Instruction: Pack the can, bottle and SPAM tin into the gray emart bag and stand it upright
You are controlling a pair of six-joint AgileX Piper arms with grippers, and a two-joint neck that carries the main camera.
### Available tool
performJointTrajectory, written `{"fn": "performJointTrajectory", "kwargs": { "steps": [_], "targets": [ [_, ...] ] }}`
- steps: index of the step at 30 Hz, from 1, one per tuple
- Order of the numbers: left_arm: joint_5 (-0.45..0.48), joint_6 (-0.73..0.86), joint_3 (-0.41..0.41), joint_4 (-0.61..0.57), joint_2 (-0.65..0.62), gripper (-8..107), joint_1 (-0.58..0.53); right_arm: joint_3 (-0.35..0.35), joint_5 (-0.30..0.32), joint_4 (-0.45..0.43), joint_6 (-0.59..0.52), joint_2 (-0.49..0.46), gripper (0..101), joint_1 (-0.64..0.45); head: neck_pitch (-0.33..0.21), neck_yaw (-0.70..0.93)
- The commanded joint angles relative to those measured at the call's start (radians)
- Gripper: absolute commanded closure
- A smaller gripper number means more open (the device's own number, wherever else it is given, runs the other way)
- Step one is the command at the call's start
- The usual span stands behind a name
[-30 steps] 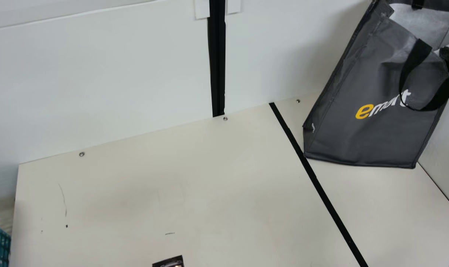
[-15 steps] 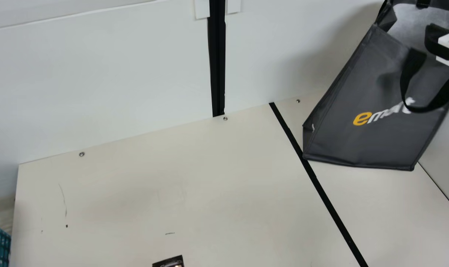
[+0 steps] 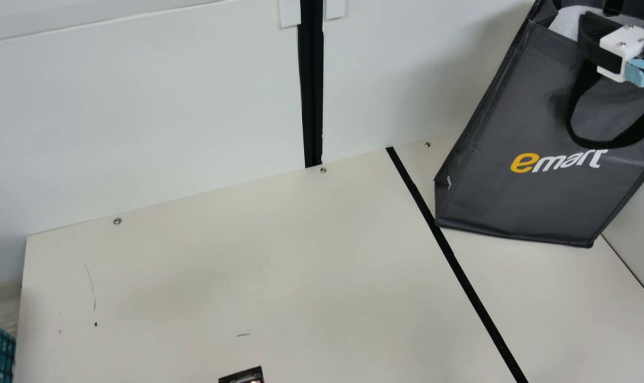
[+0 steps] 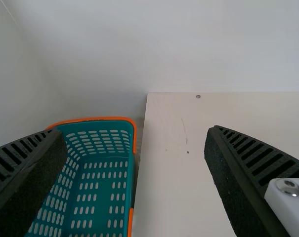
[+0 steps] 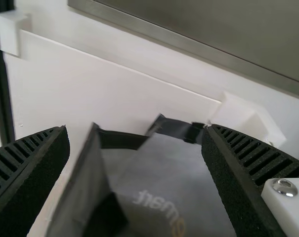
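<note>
The bag [image 3: 513,199] is stood on its base, its mouth up, with the strip [image 3: 468,282] touched by its near left corner in the main view. The right gripper [image 5: 137,131] is held at the bag's mouth, its fingers spread wide and nothing pinched between them; whether the bag is brushed by them cannot be told. The left gripper [image 4: 134,132] is also wide open and empty, well apart from the bag, towards the basket [image 4: 95,177]. The bag will probably handle as light, soft sheeting, firm enough to stay up but easily dented or tipped by a sideways push; if filled, more weight should be expected low down. A hold would best be taken on the hemmed rim [image 5: 122,139], squarely and with a gentle squeeze, as the loose handle [image 3: 607,144] could be snagged and the bag dragged askew.
</note>
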Motion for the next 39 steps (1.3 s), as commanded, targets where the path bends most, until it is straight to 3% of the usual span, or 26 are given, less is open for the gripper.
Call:
{"fn": "performJointTrajectory", "kwargs": {
  "steps": [1,8,17,39],
  "targets": [
    [0.000,0.000,0.000,0.000,0.000,9,0.000,0.012,0.000,0.000,0.002,-0.015,6,0.021,-0.023,-0.001],
    [0.000,0.000,0.000,0.000,0.000,9,0.000,0.085,-0.006,-0.009,0.009,-0.083,6,0.116,-0.023,-0.001],
    [0.000,0.000,0.000,0.000,0.000,9,0.000,0.238,-0.047,-0.018,0.047,-0.173,6,0.257,-0.023,-0.001],
    [0.000,0.000,0.000,0.000,0.000,9,0.000,0.679,-0.276,0.026,0.263,-0.378,6,0.531,-0.023,-0.001]
  ]
}}
